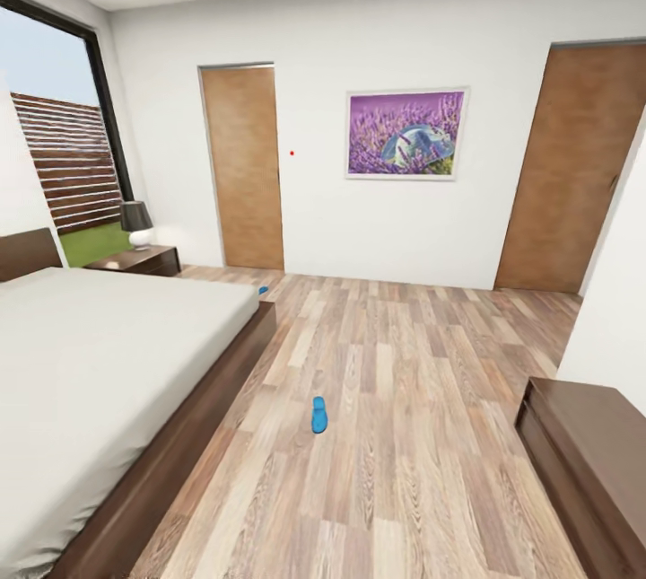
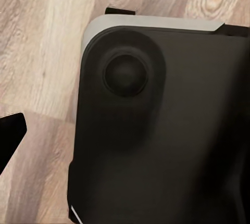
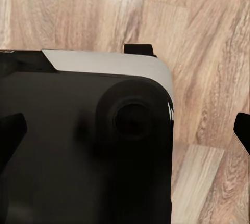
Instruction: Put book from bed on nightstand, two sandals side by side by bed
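- While you look across the bedroom from the head camera, the wide low bed (image 1: 99, 355) with its dark brown wooden frame and plain off-white mattress sits at your left.
- One bright blue flip-flop sandal (image 1: 318, 415) lies flat on the brown wood-plank floor (image 1: 404, 435), apart from the bed's foot end, its length pointing roughly toward the far wall.
- A small blue scrap (image 1: 263, 290) peeks out at the bed's far foot corner; you cannot tell whether it is the second sandal.
- A low dark-brown wooden nightstand (image 1: 136, 259) stands beside the headboard, carrying a small lamp with a dark shade (image 1: 136, 222).
- A long dark cabinet (image 1: 592, 462) sits at your right.
- Both wrist cameras look down on the robot's dark base with a pale rim (image 2: 156, 23) over the planks.
- Dark finger tips (image 3: 242, 130) edge both wrist views, but you cannot tell whether either gripper is released or clenched.
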Tool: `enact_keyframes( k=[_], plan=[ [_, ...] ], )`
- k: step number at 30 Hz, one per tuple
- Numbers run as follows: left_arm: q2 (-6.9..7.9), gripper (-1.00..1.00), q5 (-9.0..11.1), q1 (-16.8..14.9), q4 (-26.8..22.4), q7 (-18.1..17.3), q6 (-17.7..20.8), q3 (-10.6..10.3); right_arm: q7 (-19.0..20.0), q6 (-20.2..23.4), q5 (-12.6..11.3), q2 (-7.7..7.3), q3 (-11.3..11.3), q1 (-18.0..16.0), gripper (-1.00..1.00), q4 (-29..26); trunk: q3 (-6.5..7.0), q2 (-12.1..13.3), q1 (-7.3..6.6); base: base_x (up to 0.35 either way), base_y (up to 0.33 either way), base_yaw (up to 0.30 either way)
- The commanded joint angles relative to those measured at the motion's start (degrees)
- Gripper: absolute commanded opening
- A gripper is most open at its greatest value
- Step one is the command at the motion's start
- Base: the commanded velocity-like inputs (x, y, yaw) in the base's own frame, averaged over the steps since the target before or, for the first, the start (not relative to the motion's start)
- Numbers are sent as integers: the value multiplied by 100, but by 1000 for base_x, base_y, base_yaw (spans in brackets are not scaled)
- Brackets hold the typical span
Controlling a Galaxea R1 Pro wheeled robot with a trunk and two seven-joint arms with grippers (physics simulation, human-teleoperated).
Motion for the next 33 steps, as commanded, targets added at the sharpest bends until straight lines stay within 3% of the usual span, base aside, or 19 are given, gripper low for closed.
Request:
enact_keyframes(
  k=[1, 18, 33],
  plan=[
    [-1, 100, 52, -1, -1, -7, -11, 10, -1, 11, 1, -1, -1, 0, 100, -7, -2, -3, 0, 0, 0, 298],
    [-1, 100, 53, -1, -3, -7, -12, 10, -1, 12, -6, -1, -13, 0, 100, -7, 48, -3, 0, 0, 0, 281],
    [-1, 100, 53, -1, -1, -7, -12, 10, 6, 19, -7, -9, -15, 0, 100, -7, 49, -3, 0, 0, 0, 49]
  ],
)
